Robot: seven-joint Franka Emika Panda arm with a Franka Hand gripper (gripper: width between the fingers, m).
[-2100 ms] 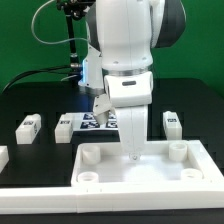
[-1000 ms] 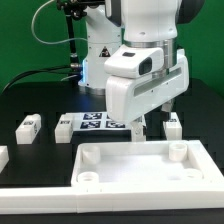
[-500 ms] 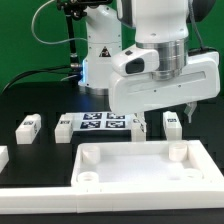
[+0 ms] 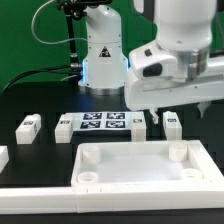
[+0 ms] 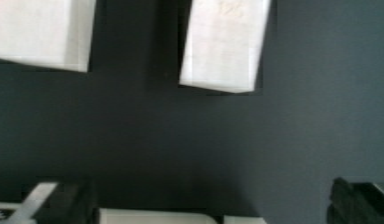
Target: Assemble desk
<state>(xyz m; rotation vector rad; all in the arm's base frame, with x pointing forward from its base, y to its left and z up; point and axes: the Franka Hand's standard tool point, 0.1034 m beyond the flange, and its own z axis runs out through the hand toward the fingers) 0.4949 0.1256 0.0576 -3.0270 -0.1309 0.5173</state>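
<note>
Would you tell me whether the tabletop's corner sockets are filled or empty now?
Empty: all four round sockets on the tabletop show open holes, and the leg posts lie loose behind it.

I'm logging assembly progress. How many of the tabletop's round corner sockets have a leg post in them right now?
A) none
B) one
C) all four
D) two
A: all four sockets of the tabletop show empty, and the leg posts lie loose on the table beyond it in the exterior view.
</note>
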